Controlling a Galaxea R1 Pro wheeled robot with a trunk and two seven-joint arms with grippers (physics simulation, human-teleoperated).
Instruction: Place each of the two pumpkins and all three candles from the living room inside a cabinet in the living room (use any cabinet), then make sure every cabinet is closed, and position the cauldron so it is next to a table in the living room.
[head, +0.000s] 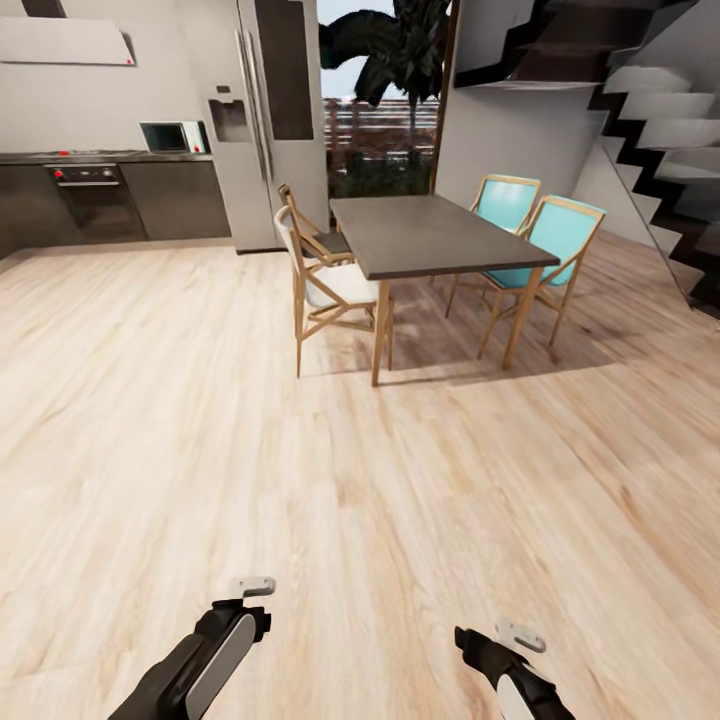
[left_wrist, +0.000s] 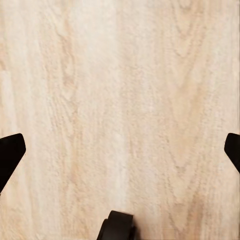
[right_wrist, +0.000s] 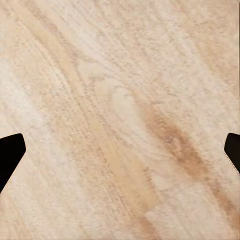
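Spread grippers (left_wrist: 120, 150) over pale floor (head: 200, 400)

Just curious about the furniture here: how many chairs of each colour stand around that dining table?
Turquoise-backed wooden chairs: 2
White-cushioned wooden chairs: 1
Wooden chair behind it, cushion colour unclear: 1
Total: 4 chairs around the dark grey dining table.

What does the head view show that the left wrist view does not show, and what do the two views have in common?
Head view: a dark dining table with two teal chairs, a white-seated chair, a grey fridge, an oven, a microwave and a staircase; both arms reach forward, with the left tool and right tool.

Left wrist view: wood grain up close between two dark fingertips, set wide apart, nothing held.

Both: the light wooden floor.
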